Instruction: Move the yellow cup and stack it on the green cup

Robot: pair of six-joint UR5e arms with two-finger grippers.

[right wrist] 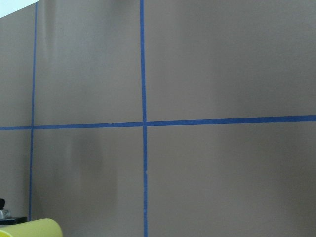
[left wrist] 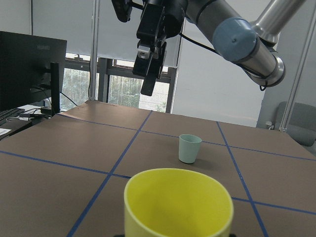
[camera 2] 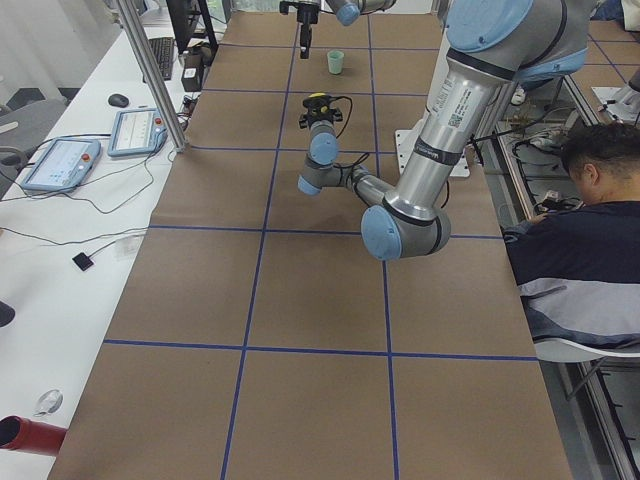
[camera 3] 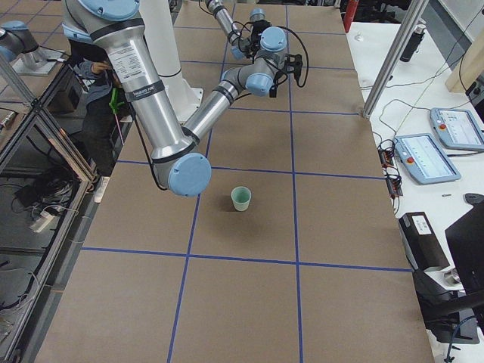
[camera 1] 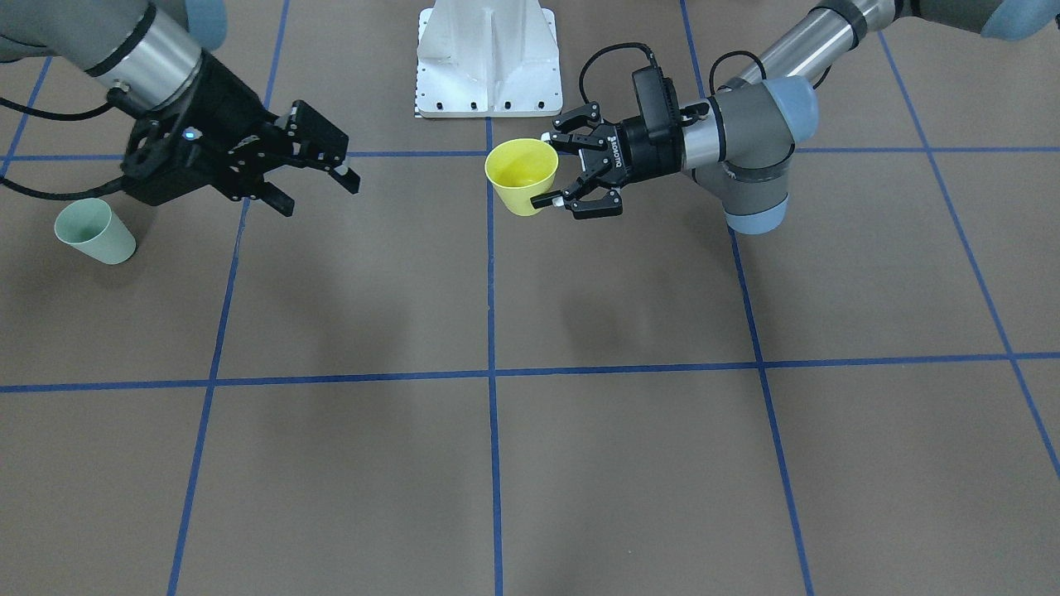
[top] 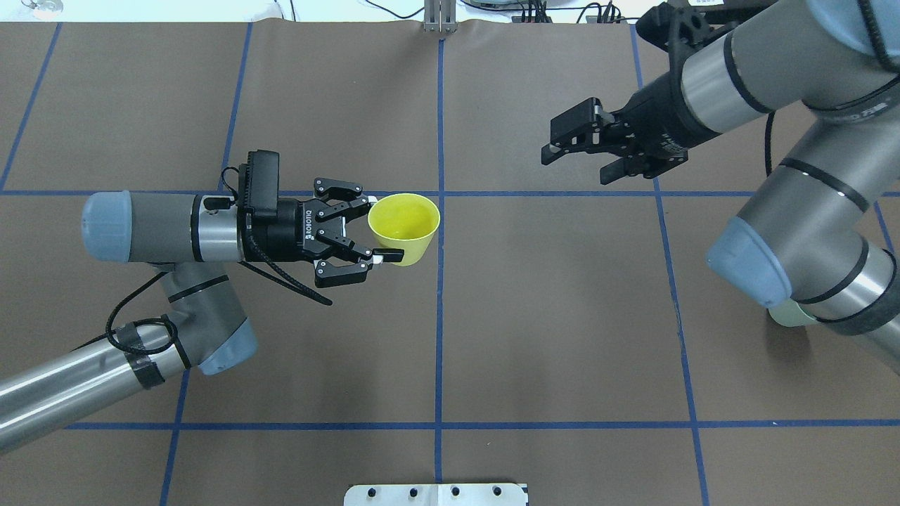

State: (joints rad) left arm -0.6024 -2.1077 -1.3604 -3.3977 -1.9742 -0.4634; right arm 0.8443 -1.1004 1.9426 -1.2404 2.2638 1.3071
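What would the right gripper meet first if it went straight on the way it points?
The right gripper would probably meet the brown table cover near a blue tape crossing; its wrist view shows nothing else ahead, with the yellow cup only at the corner.

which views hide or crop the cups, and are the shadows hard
Overhead exterior: green cup mostly hidden under the right arm. Left wrist: yellow cup cropped at the bottom edge. Right wrist: only a sliver of it shows. Front-facing: shadows on the table soft and faint.
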